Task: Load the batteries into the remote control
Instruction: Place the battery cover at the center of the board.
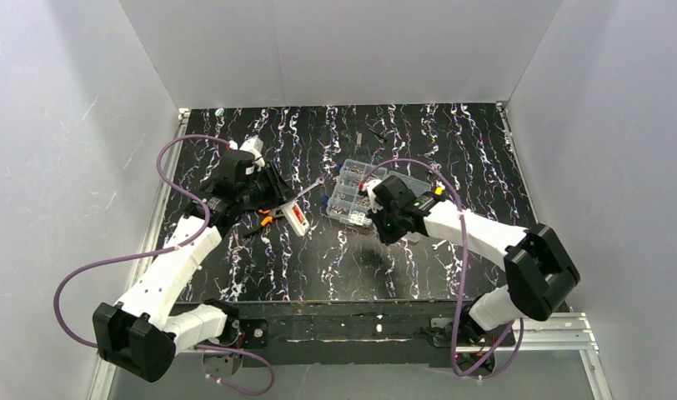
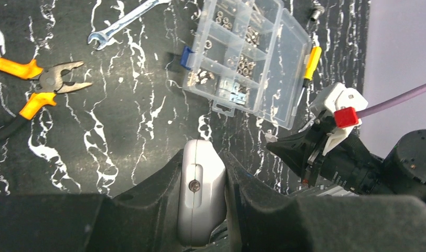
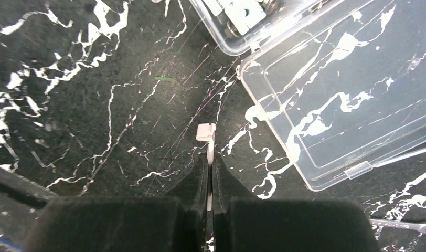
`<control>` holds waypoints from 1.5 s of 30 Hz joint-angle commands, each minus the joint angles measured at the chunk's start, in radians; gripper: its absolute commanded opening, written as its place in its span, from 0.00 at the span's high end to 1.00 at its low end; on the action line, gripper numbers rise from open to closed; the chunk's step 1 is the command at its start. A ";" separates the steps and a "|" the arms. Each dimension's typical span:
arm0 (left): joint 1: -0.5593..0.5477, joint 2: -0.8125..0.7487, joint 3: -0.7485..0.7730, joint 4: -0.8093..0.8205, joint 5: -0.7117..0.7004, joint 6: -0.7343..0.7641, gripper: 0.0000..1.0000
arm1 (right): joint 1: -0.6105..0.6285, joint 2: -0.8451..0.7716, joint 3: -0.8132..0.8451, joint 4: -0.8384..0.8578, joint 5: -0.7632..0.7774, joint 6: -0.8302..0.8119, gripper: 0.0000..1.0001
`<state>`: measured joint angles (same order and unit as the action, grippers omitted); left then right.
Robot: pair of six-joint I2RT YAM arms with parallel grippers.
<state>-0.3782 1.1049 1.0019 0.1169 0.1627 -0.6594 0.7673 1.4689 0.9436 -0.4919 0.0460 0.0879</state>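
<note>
Two tools: both are closed on something; neither stands wide.
Left tool (image 2: 203, 157): clamped on the remote control (image 2: 200, 205) by its long edges, over the left-middle of the table (image 1: 452, 167).
Right tool (image 3: 208, 157): pinched almost flat on a thin white piece (image 3: 205, 131), probably the battery cover, low over the table just beside the clear box (image 2: 242, 58).
Batteries: none that I can pick out in any view.
Risk, slip: the thin piece is held by a sliver only, so a knock against the table or the box lid could flick it out.
Risk, twist: the remote control is gripped on smooth sides, so pressing a cell in could turn it or push it through the jaws.
Risk, collision: the tools face each other, and the open lid lies right by the right one.
Risk, clutter: pliers (image 2: 48, 79), a wrench (image 2: 124, 21) and a screwdriver (image 2: 308, 68) lie near.
Surface: black, white-veined and finely scratched, so a small pale part would be hard to spot if dropped.
Room: plain white walls (image 1: 335, 50) on the left, far and right sides.
</note>
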 commanded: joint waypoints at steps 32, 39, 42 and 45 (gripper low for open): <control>0.020 -0.023 0.035 -0.099 0.010 0.012 1.00 | 0.256 0.084 0.035 0.051 0.277 0.106 0.29; 0.020 -0.019 0.043 -0.102 0.020 0.012 1.00 | 0.115 -0.017 -0.038 0.116 0.097 0.195 0.37; 0.021 -0.020 0.040 -0.098 0.024 0.001 1.00 | 0.043 -0.041 -0.077 0.147 0.017 0.202 0.47; 0.021 -0.019 0.033 -0.088 0.030 -0.008 1.00 | 0.007 -0.036 -0.082 0.147 -0.035 0.178 0.48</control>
<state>-0.3626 1.1069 1.0241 0.0425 0.1654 -0.6540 0.8085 1.4460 0.8780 -0.3862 0.1329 0.2607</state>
